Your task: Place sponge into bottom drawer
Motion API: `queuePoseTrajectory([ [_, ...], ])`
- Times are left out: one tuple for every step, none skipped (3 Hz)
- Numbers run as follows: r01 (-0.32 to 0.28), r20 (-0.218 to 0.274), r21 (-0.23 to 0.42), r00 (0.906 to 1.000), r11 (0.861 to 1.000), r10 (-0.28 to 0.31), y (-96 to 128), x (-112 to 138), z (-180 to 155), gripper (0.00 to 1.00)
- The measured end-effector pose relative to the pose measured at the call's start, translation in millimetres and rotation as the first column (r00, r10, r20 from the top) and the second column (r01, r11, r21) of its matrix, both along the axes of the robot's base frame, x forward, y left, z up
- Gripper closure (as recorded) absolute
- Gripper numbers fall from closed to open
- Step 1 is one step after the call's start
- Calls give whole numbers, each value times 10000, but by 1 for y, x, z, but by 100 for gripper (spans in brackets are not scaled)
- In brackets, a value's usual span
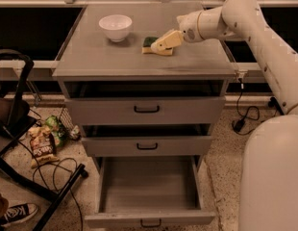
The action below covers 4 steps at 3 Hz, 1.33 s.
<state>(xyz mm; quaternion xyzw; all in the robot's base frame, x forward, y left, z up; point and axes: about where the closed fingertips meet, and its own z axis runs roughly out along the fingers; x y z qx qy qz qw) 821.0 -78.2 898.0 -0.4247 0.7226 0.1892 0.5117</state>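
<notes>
The gripper (pixel 156 46) sits over the sponge's (pixel 149 42) right part on the cabinet top (pixel 139 61), with the arm coming in from 3 o'clock. The bowl (pixel 115 27) stands apart at the sponge's 10 o'clock. The bottom drawer (pixel 149 219) is pulled open.

cabinet top (pixel 105 59): bowl (pixel 115 27) back left, sponge (pixel 148 43) to its right
gripper (pixel 161 43): over the sponge's right end, arm (pixel 264 37) off to the right
bottom drawer (pixel 149 219): lowest of the stack, sticking out in front
</notes>
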Motion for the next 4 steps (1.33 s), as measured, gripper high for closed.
queuePoseTrajectory([
  [82, -359, -126, 9993, 9999, -86, 15, 11, -25, 0],
  [234, -1052, -257, 9941, 9994, -260, 19, 16, -56, 16],
  [196, -1534, -299, 9879, 9994, -240, 13, 10, -77, 39],
  [196, -1534, -299, 9879, 9994, -240, 13, 10, -69, 62],
])
